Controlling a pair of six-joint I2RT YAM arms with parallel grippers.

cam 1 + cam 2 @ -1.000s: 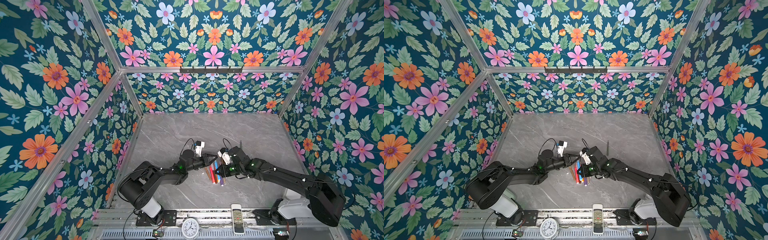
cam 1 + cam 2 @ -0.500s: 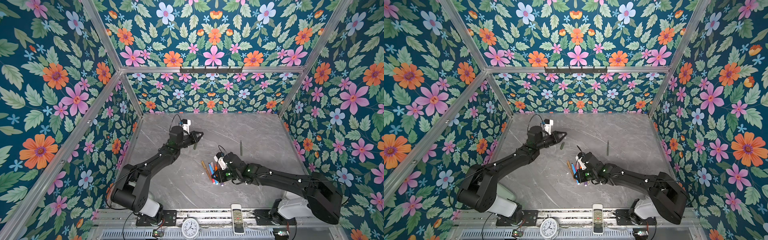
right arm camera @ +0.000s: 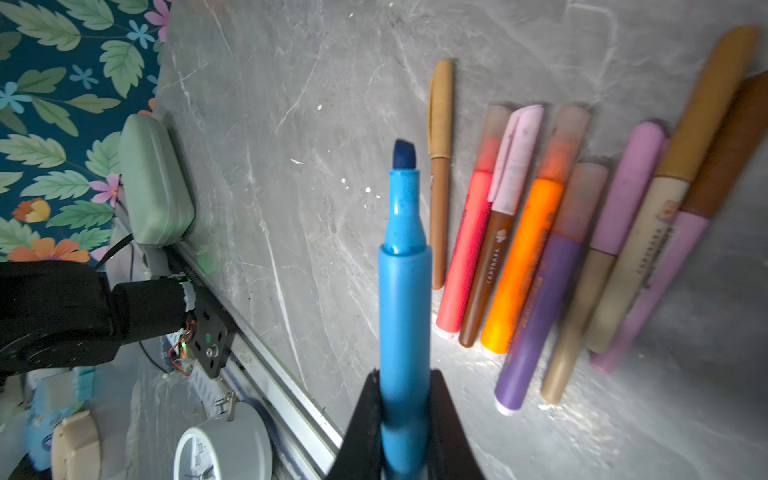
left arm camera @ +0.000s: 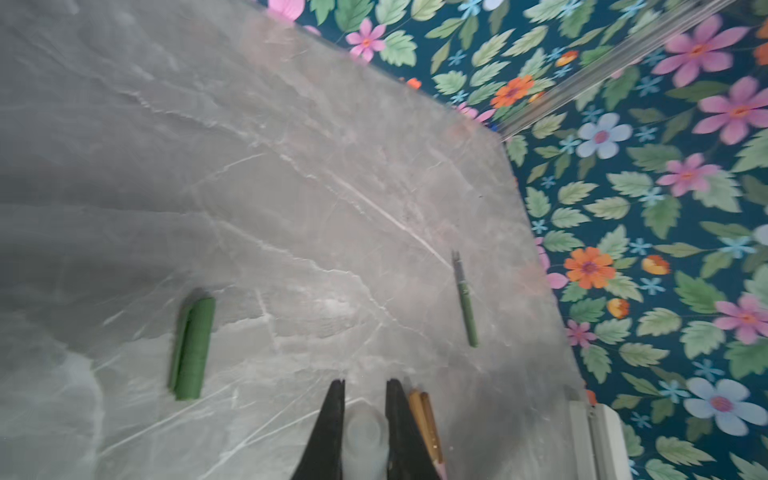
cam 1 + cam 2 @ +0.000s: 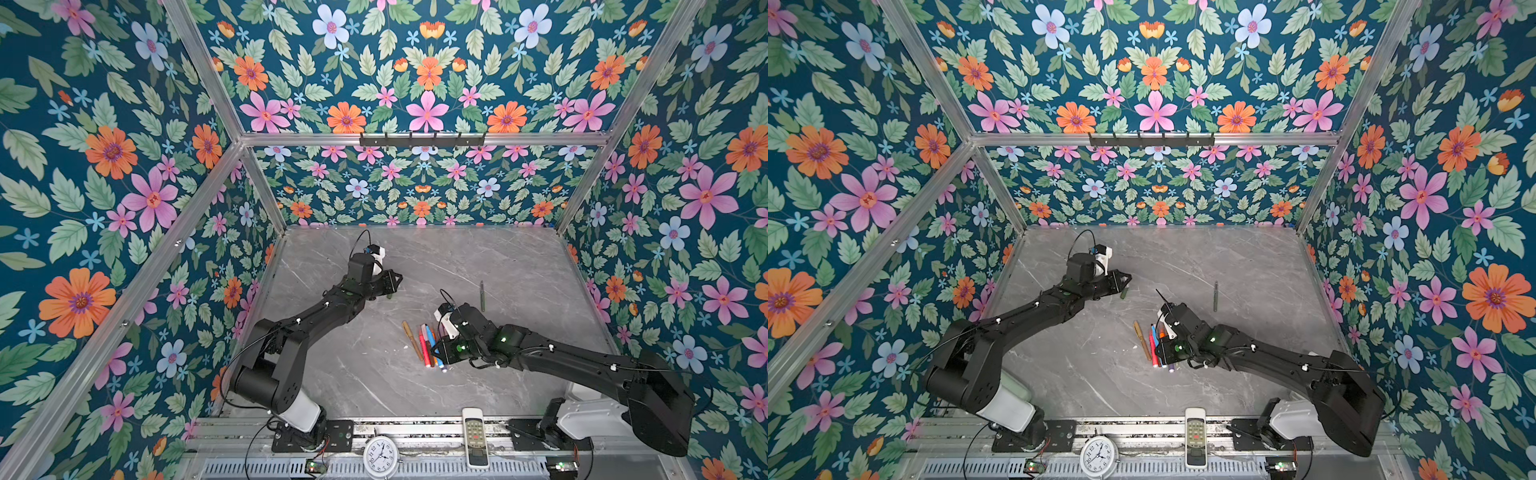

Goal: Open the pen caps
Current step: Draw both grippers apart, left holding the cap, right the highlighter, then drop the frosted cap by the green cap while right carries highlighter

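Right gripper (image 3: 405,376): clenched on blue pen (image 3: 404,291) barrel, cap off.
Left gripper (image 4: 365,384): clenched on pale translucent cap (image 4: 365,430).
Capped pens (image 3: 536,249): flat, side by side, just beside right gripper.
Blue pen: light, stiff, slick; hold at barrel; long axis along jaws, nib pointing away.
Green cap (image 4: 192,349): loose, near left gripper.

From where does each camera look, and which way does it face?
Top views: high above the front edge, looking down on the grey table; both arms show.
Left wrist: behind the left hand, shut on a pale cap; faces a green cap and green pen.
Right wrist: behind the right hand gripping a blue pen; faces the pen row.
Shared: left wrist and both top views show the green pen.
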